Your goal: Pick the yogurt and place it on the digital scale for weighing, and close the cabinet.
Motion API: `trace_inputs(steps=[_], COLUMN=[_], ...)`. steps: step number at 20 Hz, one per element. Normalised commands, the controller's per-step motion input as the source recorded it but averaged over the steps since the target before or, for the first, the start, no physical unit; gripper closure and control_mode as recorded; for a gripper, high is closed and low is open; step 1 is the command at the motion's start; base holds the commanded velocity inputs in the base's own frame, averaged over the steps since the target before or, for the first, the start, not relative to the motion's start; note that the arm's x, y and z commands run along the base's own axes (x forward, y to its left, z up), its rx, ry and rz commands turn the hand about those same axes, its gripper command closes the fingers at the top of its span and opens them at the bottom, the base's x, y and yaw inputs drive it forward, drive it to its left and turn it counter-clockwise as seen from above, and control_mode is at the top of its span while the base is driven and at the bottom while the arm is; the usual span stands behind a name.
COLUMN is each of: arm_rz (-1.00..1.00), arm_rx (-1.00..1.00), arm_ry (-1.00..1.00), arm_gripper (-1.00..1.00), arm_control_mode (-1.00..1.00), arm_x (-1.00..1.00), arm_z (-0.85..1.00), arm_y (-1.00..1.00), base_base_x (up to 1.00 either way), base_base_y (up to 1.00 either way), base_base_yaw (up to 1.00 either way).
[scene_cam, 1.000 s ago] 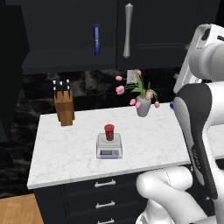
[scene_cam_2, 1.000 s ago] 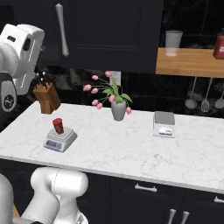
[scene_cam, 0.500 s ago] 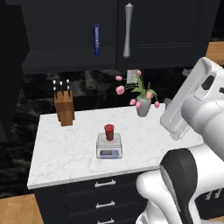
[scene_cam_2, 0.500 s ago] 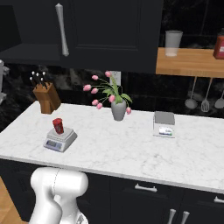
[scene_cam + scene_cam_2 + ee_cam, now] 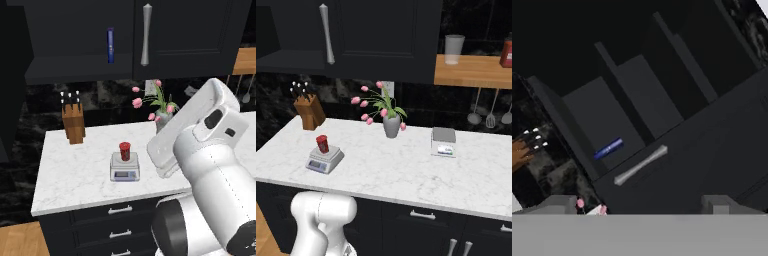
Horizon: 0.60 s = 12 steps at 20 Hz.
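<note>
the yogurt (image 5: 124, 150) sits on the scale (image 5: 124, 168), near the front edge of the counter (image 5: 75, 175), toward its left end. we think that part is done. the cabinet (image 5: 190, 35) is half open: its left side shows a blue bottle (image 5: 110, 45). we must shut it. we see our gripper (image 5: 639, 205) tips apart, holding nothing. no words are clear enough to read.

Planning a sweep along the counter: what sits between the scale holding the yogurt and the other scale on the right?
In the right base view, only the vase of pink tulips stands between the digital scale bearing the yogurt and the second scale.
</note>
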Motion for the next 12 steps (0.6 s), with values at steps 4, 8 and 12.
trace_inputs(steps=[4,8,12], arm_rz=[0.0,0.0,0.0], arm_rx=[0.03,0.01,0.0], arm_ry=[-0.31,-0.14,-0.04], arm_gripper=[-1.0,-1.0,-1.0], arm_control_mode=[-1.0,-1.0,-1.0], arm_x=[-0.28,-0.3,-0.37], arm_z=[-0.32,-0.03,0.0], arm_y=[1.0,1.0,1.0], base_base_x=[0.0,0.0,0.0], base_base_y=[0.0,0.0,0.0], base_base_yaw=[0.0,0.0,0.0])
